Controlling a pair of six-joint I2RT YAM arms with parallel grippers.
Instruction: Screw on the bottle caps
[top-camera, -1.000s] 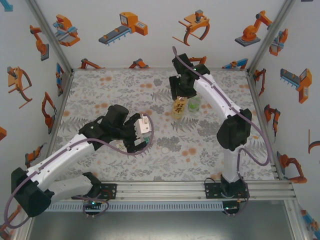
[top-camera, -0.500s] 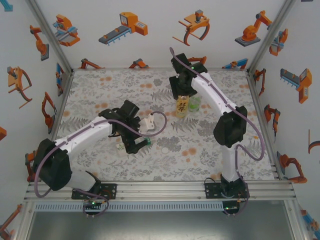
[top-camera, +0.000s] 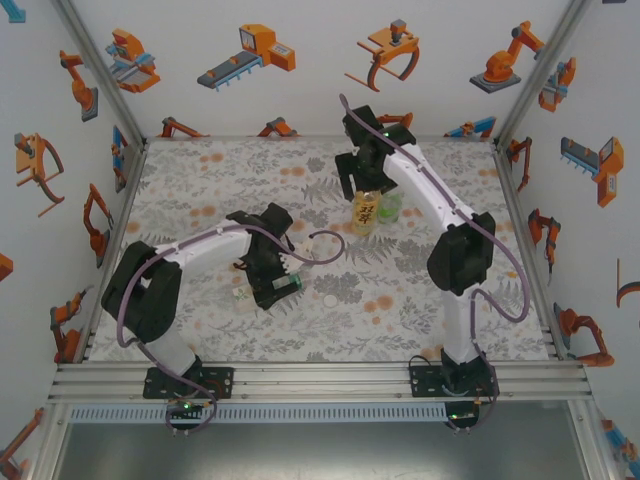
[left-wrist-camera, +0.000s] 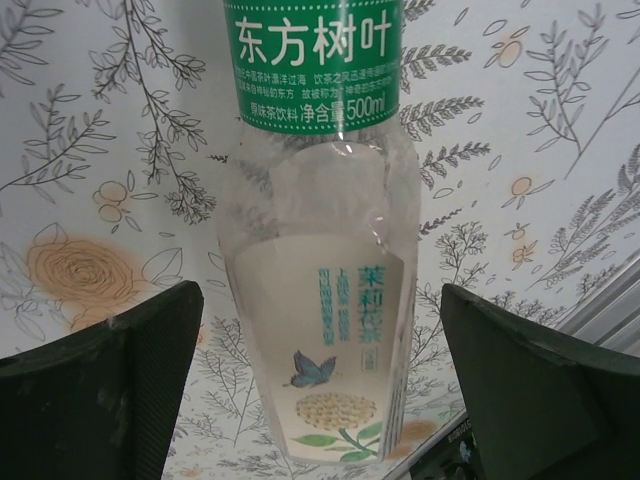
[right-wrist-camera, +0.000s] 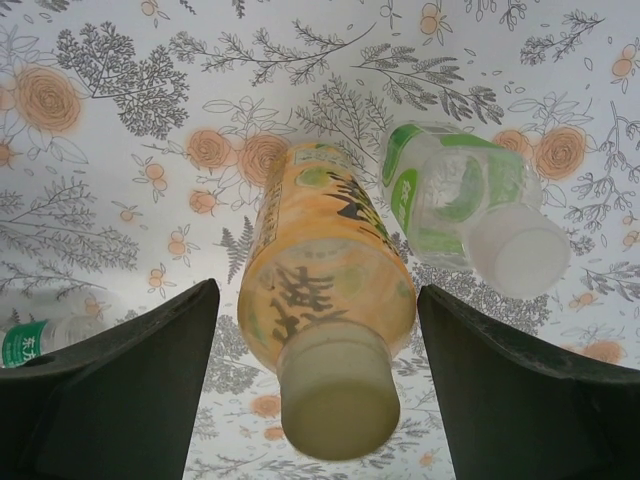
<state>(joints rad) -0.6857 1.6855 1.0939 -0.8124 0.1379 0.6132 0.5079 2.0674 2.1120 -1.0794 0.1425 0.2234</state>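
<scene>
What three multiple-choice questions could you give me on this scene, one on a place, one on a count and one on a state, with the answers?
1. Where is the pale-labelled bottle?
A) between the left end effector's fingers
B) against the back wall
C) on the front rail

2. How many bottles stand below the right end effector?
A) one
B) two
C) four

3. What state is the amber bottle in?
A) lying down, neck bare
B) crushed flat
C) upright with a cap on

Answers:
1. A, the left wrist view shows it between the two spread fingers.
2. B, the amber bottle and the small green bottle stand side by side there.
3. C, a pale cap tops its neck in the right wrist view.
</scene>
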